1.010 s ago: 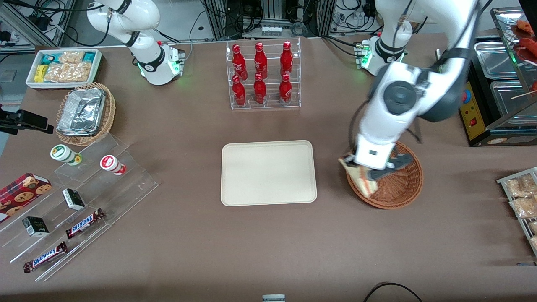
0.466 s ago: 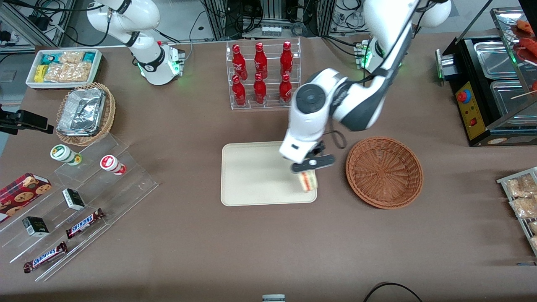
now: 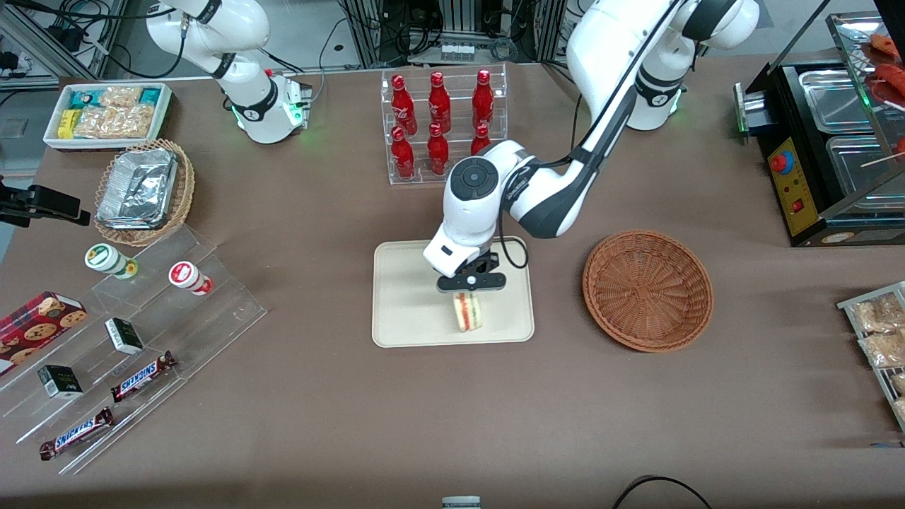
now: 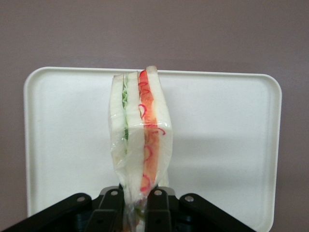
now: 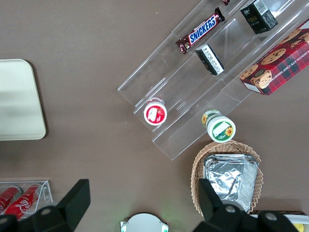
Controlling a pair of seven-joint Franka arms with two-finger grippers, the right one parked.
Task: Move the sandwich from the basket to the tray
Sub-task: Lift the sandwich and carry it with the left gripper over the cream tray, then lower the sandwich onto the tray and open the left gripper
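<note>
the gripper (image 3: 470,284) hangs over the cream-beige tray (image 3: 410,311), above the part of it nearer the front camera, with its jaws clenched on one end of the sandwich (image 3: 467,312). the sandwich is wrapped in clear film, and in the left wrist view (image 4: 140,145) its layers of white bread, green and red-orange filling stand on edge, pinched between the 2 black fingers (image 4: 109,209). whether it touches the tray or is held just above it cannot be told. the reddish-brown wicker basket (image 3: 647,290) sits beside the tray, toward the working arm's end of the table, with nothing in it. a clear rack of 6 red bottles (image 3: 442,127) stands farther from the front camera than the tray.
</note>
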